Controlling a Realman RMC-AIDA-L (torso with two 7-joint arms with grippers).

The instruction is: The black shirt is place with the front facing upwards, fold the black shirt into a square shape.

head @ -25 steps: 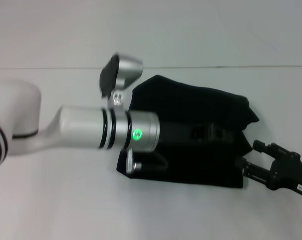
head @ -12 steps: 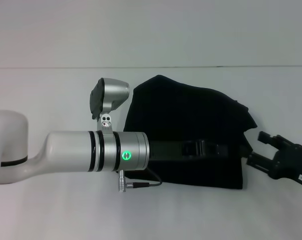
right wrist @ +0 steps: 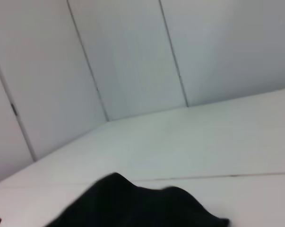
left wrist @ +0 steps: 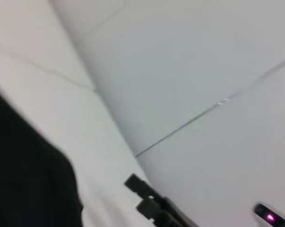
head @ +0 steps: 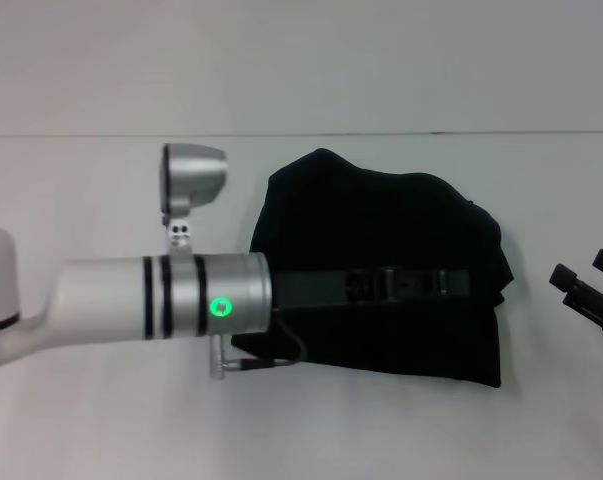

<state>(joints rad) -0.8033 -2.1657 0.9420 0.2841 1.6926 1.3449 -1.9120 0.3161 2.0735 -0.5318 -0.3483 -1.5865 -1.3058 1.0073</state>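
Closest to me, the left arm's silver and white forearm stretches sideways across the white tabletop [head: 101, 410], a green light glowing on its wrist cuff. Its black left gripper [head: 459, 283] reaches out low over the middle of the black cotton shirt [head: 381, 220]. Dark on dark, its fingers melt into the cloth, so I cannot tell whether they are apart, together, or pinching fabric.

The shirt lies folded into a compact, roughly square bundle on the table, right of centre. Its near edge is fairly straight, its far edge humps up into a rounded peak, and its right side bunches slightly. No lettering shows on the upturned face.

Off beyond the shirt's right edge, clear of the cloth, sits the black right gripper [head: 589, 284] at the border of the head view. Its two finger tips stand apart with a visible gap and hold nothing. The left wrist view catches the same gripper [left wrist: 147, 196] farther off, past a dark edge of the shirt [left wrist: 24, 179].

From the right wrist view, the shirt [right wrist: 142, 205] shows as a low black mound on the table, with pale wall panels [right wrist: 133, 56] behind.
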